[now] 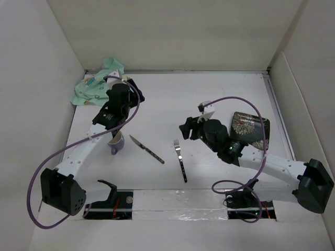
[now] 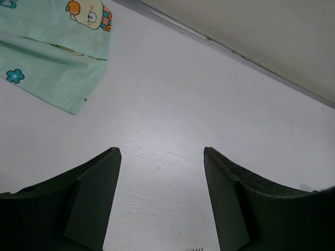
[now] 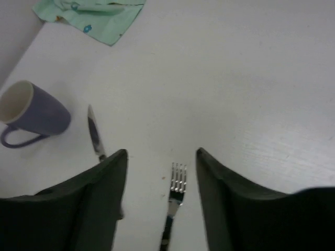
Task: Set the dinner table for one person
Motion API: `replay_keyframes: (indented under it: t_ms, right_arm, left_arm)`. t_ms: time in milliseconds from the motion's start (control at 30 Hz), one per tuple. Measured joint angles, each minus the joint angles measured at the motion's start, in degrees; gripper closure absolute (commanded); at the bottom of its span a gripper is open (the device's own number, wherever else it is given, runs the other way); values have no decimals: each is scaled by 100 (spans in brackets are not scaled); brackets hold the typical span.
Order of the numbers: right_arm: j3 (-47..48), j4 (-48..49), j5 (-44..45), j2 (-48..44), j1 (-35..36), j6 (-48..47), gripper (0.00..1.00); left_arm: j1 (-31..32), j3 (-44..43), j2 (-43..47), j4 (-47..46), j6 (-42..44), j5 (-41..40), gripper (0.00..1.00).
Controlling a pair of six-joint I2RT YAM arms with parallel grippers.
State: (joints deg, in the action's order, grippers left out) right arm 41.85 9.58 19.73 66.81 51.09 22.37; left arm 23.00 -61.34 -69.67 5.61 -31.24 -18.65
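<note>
White dinner table (image 2: 178, 89) lies below the left end effector (image 2: 161, 152).

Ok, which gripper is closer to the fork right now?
Right. The right gripper is just beyond the fork, its tines showing between the open fingers. The left gripper is far off by the green cartoon cloth near the back-left corner.

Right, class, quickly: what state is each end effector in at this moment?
Left end effector: open, holding nothing.
Right end effector: open, holding nothing.
</note>
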Motion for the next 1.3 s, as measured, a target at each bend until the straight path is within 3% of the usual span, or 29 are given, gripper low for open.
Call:
replay_keyframes:
  t_ms: [33, 67, 133, 200, 233, 300, 367, 433, 500, 533, 567, 633, 667, 700, 733, 933, 1300]
  right_arm:
    - [-39, 24, 24, -46, 0, 4, 63]
    - [-76, 17, 35, -98, 0, -26, 90]
    - [-157, 81, 59, -212, 0, 17, 100]
    - [-225, 149, 70, -304, 0, 44, 100]
    - [-249, 157, 68, -334, 0, 55, 100]
    - [-264, 160, 66, -348, 0, 57, 100]
    - [-273, 155, 68, -348, 0, 59, 100]
    - [-273, 155, 66, -350, 0, 66, 100]
    - [-275, 157, 63, -367, 0, 79, 99]
    - [-289, 160, 61, -387, 0, 81, 99]
    - [-304, 160, 61, -409, 0, 83, 78]
    - [-317, 160, 57, -420, 0, 125, 62]
    - [-319, 157, 42, -422, 0, 131, 53]
    - [-323, 157, 37, -422, 0, 140, 52]
    - [-323, 155, 35, -422, 0, 122, 51]
    - [-326, 157, -4, -417, 0, 103, 50]
    - [-323, 155, -76, -251, 0, 96, 49]
  left_arm:
    - [0, -11, -37, -17, 9, 2, 41]
    - [0, -46, -90, -55, 17, 13, 46]
    - [-26, -210, -302, -107, 98, 37, 60]
    - [-114, -553, -693, -63, 179, 114, 75]
    - [-197, -824, -944, 39, 269, 223, 89]
    - [-431, -1386, -1451, 229, 422, 332, 91]
    - [-684, -1987, -1971, 525, 651, 372, 85]
    - [-870, -2524, -2430, 911, 859, 293, 69]
    - [-1001, -2868, -2806, 1257, 1082, 118, 61]
    - [-1038, -2981, -2970, 1425, 1178, 26, 45]
    - [-1060, -3062, -3130, 1576, 1314, -39, 37]
    - [-1128, -3202, -3447, 1862, 1451, -59, 30]
    - [-1172, -3248, -3609, 1965, 1510, 35, 31]
    - [-1228, -3292, -3762, 2059, 1574, 190, 35]
    - [-1294, -3331, -3901, 2138, 1611, 308, 42]
    - [-1725, -3910, -4990, 2597, 1899, 807, 51]
    - [-1655, -4409, -5901, 2885, 2076, 1045, 47]
